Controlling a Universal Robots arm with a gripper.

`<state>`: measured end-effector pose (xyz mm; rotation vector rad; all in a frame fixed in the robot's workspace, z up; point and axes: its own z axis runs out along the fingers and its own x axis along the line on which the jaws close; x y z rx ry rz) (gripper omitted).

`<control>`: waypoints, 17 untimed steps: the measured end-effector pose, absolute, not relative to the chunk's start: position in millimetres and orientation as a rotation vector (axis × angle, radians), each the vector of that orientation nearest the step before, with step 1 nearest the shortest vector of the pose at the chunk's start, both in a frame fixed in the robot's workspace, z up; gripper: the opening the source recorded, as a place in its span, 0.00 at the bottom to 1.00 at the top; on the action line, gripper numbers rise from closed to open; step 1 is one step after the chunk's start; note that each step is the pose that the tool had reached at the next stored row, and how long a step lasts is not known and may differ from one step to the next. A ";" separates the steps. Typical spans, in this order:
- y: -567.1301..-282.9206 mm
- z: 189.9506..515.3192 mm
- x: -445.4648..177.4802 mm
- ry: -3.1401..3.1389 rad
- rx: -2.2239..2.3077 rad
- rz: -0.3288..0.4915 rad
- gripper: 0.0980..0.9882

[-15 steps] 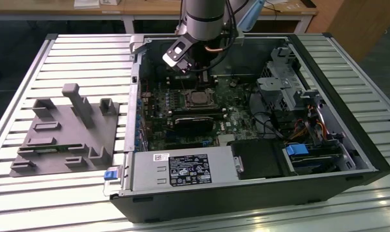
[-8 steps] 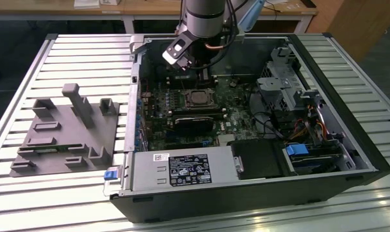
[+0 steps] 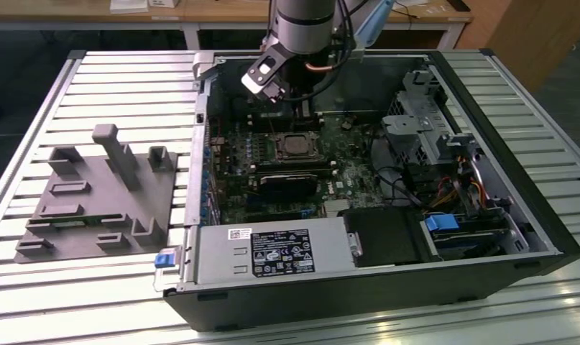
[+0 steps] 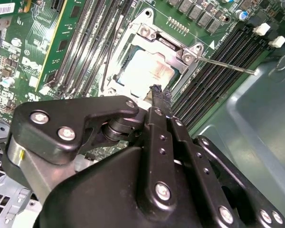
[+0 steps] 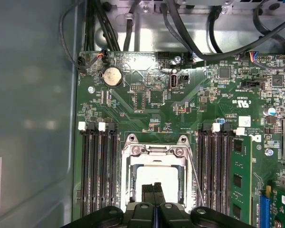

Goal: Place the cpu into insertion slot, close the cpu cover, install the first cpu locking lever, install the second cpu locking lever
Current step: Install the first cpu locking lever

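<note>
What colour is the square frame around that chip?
Silvery metal; the cpu cover shows best in the first wrist view.

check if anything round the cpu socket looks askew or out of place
One locking lever sticks out at an angle from the cpu cover, across the memory slots, instead of lying along the frame, so it looks unlatched. The cpu lies flat in the cover's opening.

cpu (image 5: 154, 175) under cpu cover (image 5: 154, 152)

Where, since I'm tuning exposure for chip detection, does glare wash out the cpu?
In both wrist views the cpu top is washed near white by glare; in the exterior view it reads evenly dull grey, with bright reflections on the table slats instead.
</note>
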<state>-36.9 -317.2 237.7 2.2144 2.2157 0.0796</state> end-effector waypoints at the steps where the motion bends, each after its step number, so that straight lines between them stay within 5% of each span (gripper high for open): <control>1: -317.2 237.9 -36.9 2.216 2.214 0.080 0.02; 17: -317.3 241.6 -37.0 2.216 2.215 0.080 0.02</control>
